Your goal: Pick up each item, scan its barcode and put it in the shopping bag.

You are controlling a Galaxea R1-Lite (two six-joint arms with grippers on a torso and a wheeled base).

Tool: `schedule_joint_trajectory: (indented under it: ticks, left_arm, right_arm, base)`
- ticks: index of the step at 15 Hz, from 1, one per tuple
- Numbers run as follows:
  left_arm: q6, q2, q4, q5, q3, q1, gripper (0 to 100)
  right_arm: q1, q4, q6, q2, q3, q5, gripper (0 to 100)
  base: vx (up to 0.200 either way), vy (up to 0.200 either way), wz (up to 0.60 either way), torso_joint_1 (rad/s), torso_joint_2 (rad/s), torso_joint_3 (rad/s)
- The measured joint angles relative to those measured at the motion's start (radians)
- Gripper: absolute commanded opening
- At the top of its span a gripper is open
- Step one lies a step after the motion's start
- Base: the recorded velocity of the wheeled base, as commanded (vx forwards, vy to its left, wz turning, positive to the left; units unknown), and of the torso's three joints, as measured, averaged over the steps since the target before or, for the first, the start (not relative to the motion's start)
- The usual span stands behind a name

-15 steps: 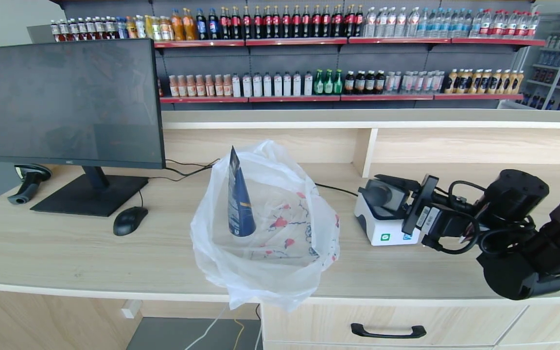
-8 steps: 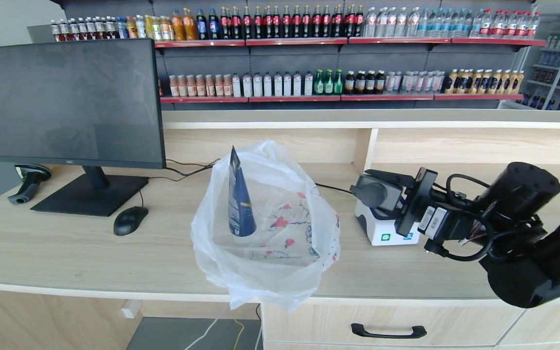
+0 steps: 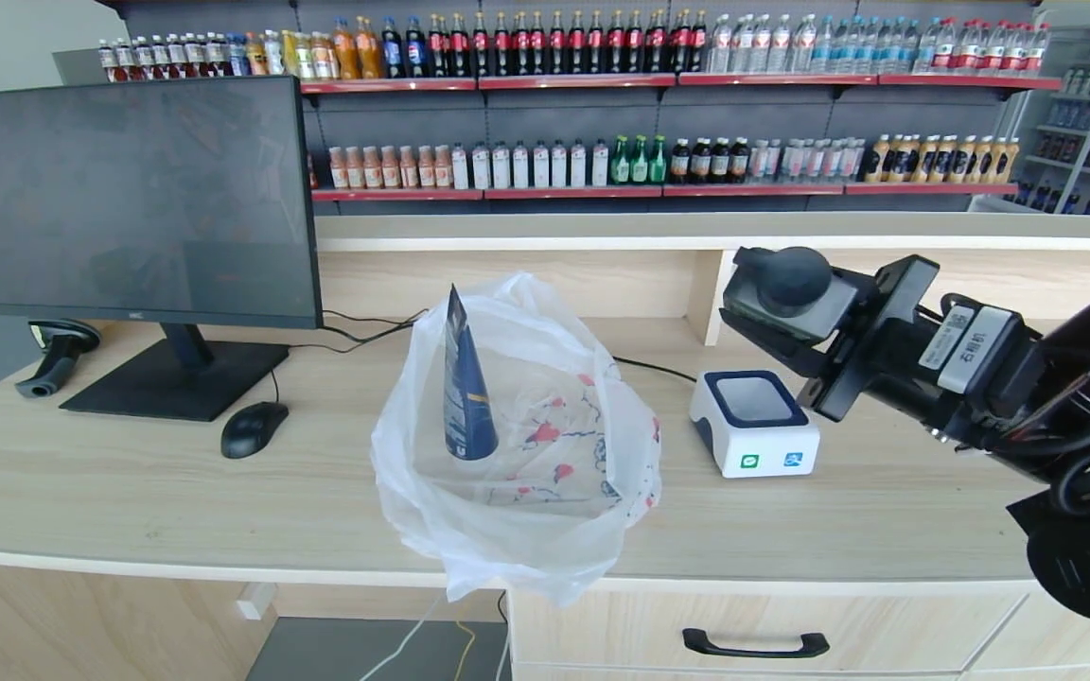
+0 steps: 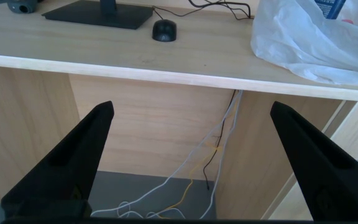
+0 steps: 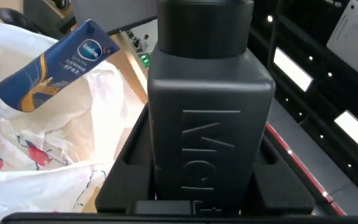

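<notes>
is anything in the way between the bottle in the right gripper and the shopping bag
Nothing visible. The right gripper holds the dark bottle in the air near the scanner, which sits low on the counter beside the shopping bag. The bag's mouth is open; a blue tube stands in its left part, with room beside it.

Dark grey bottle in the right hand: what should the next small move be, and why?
Probably bring the dark grey bottle back down onto the barcode scanner. The right hand holds it lifted clear of the barcode scanner, where it was a second ago, and the scan isn't done yet; the bag, with a blue tube standing in it, lies just left.
</notes>
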Motion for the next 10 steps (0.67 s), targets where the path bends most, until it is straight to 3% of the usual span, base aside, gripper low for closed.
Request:
schedule_joint_trajectory:
  ticks: [6,8,10]
  left_arm:
    - [0.000,0.000,0.000,0.000,0.000,0.000,100]
    - [0.000,0.000,0.000,0.000,0.000,0.000,100]
    - [0.000,0.000,0.000,0.000,0.000,0.000,100]
  right_arm:
    - [0.031,0.001,0.263,-0.028,0.114,-0.060,0]
    - [0.033,0.001,0.459,-0.038,0.141,-0.093,0]
    - [0.033,0.001,0.642,-0.049,0.169,-0.228,0]
  base:
    - [0.000,0.000,0.00,0.000,0.00,0.000]
    - [0.000,0.000,0.00,0.000,0.00,0.000]
    - [0.000,0.000,0.00,0.000,0.00,0.000]
